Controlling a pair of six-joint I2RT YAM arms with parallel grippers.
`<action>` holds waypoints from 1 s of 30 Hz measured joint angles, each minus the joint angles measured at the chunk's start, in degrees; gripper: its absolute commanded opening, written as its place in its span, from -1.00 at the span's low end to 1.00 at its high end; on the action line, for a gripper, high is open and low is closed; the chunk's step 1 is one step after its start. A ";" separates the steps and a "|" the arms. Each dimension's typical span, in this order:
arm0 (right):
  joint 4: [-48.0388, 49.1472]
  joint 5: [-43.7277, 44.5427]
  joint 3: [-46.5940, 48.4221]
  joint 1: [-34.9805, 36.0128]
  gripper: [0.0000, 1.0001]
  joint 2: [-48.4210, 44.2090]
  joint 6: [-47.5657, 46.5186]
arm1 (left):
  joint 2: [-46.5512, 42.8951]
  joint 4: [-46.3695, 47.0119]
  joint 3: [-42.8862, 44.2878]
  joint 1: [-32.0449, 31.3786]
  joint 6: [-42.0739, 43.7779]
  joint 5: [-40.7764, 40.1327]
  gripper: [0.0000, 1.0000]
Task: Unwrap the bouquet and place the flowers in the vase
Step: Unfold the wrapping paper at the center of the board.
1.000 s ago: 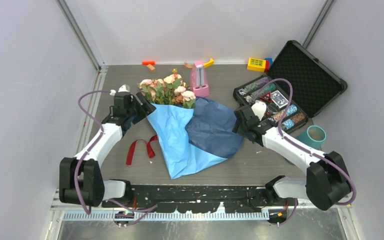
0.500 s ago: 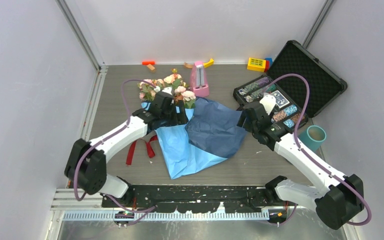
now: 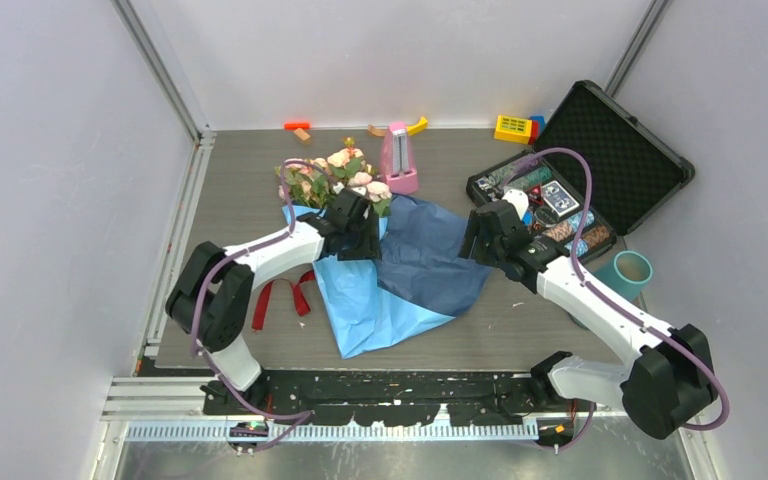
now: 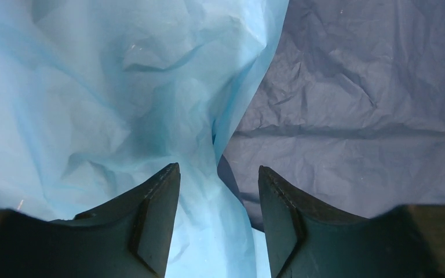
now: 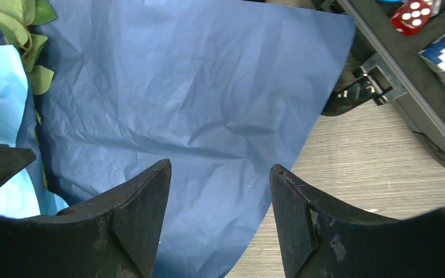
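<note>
Bouquet [image 3: 360, 290] lay on the tabletop [image 3: 520, 320], roses [image 3: 340, 170] toward the far side, with left fingers [image 4: 150, 214] parted over the light-blue paper [image 4: 92, 87] and right fingers [image 5: 133, 214] wide above the dark-blue sheet [image 5: 179, 104], both empty; paper looked thin, soft, tear-prone, best pinched at an edge.

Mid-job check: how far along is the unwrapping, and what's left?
Done: the red ribbon lies loose beside the blue paper, which is spread open. In hand: the left pincer and right pincer hang open over the paper, gripping nothing. Left: the flowers lie at the paper's far end, and the vase holds none.
</note>
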 measured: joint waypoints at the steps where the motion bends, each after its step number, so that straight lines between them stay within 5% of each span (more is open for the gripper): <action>1: 0.20 -0.57 0.00 0.00 0.36 0.33 -0.02 | 0.35 0.04 0.24 -0.07 -0.02 0.11 0.07; 6: 1.73 -2.99 -0.09 0.00 0.36 1.05 -0.02 | 2.97 0.11 1.38 -0.76 -0.02 0.37 0.03; 8: 2.45 -3.61 -0.09 0.00 0.35 1.53 -0.04 | 4.28 0.13 2.10 -1.18 0.00 0.37 -0.22; 10: 3.15 -4.15 -0.09 0.00 0.35 2.43 -0.09 | 5.44 0.26 2.60 -1.53 -0.13 0.39 -0.67; 13: 3.56 -4.94 -0.09 0.00 0.34 3.89 -0.26 | 6.60 0.48 2.95 -1.79 0.00 0.90 -1.00; 30: 4.26 -8.07 -0.09 0.00 0.34 5.84 -0.02 | 3.15 1.27 2.95 -1.84 0.09 0.33 -1.00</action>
